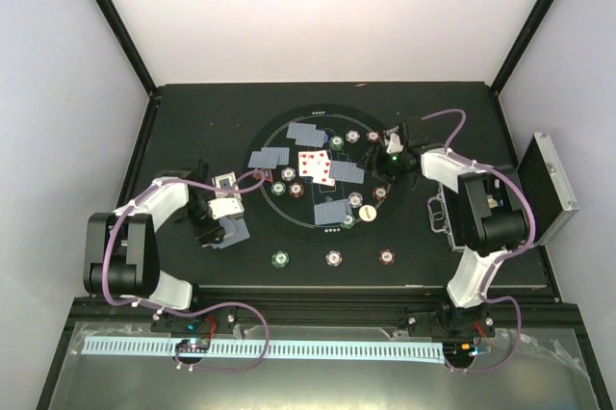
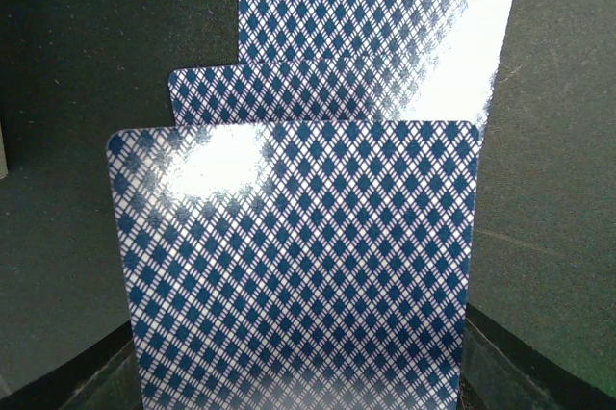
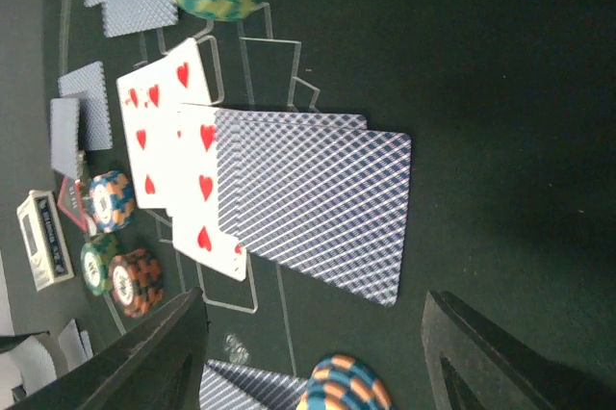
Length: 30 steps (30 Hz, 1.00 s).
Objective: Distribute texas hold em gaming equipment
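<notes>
- Holding one blue-backed card (image 2: 298, 256), with two more lying beyond it, my left fingers (image 1: 218, 216) are wide apart at its side edges, and the card backs face the wrist camera.
- My right fingers (image 3: 164, 352) stand apart and grip nothing.
- Just ahead of the right fingers, two face-down cards (image 3: 318, 198) lie overlapped and flat on the bench (image 3: 500, 92).
- To the left of these, touching them, are face-up cards with red hearts (image 3: 168, 131).
- One striped chip (image 3: 346, 386) lies on the bench under the gap of the right fingers, and more chips (image 3: 120, 266) sit to their left.
</notes>
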Each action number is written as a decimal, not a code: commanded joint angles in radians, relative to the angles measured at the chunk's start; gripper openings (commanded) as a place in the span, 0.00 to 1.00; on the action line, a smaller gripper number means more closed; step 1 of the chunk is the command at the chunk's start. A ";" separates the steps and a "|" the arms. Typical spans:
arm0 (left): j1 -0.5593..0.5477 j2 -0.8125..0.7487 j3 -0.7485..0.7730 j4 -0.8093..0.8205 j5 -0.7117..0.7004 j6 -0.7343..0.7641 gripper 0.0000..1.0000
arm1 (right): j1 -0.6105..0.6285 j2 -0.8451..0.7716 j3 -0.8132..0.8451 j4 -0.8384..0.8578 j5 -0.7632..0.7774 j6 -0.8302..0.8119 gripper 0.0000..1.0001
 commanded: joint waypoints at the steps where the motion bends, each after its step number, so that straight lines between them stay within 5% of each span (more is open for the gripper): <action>1: 0.008 -0.004 0.005 0.015 -0.012 -0.008 0.62 | -0.001 -0.124 -0.016 -0.061 0.061 -0.032 0.66; 7: 0.008 -0.047 0.012 -0.059 0.010 0.013 0.98 | 0.000 -0.252 0.001 -0.154 0.084 -0.061 0.72; 14: 0.047 -0.166 0.115 -0.192 0.065 0.051 0.99 | -0.002 -0.379 0.050 -0.274 0.193 -0.138 0.92; 18: 0.081 -0.247 0.270 -0.174 0.206 -0.079 0.99 | -0.007 -0.487 0.008 -0.256 0.443 -0.162 1.00; 23: 0.095 -0.322 0.236 0.199 0.374 -0.497 0.99 | -0.009 -0.701 -0.260 0.084 0.867 -0.207 1.00; 27: 0.095 -0.408 -0.067 0.746 0.401 -0.762 0.99 | -0.011 -0.812 -0.554 0.487 1.075 -0.327 1.00; 30: 0.095 -0.396 -0.271 1.138 0.367 -0.882 0.99 | -0.037 -0.801 -0.618 0.564 1.184 -0.330 1.00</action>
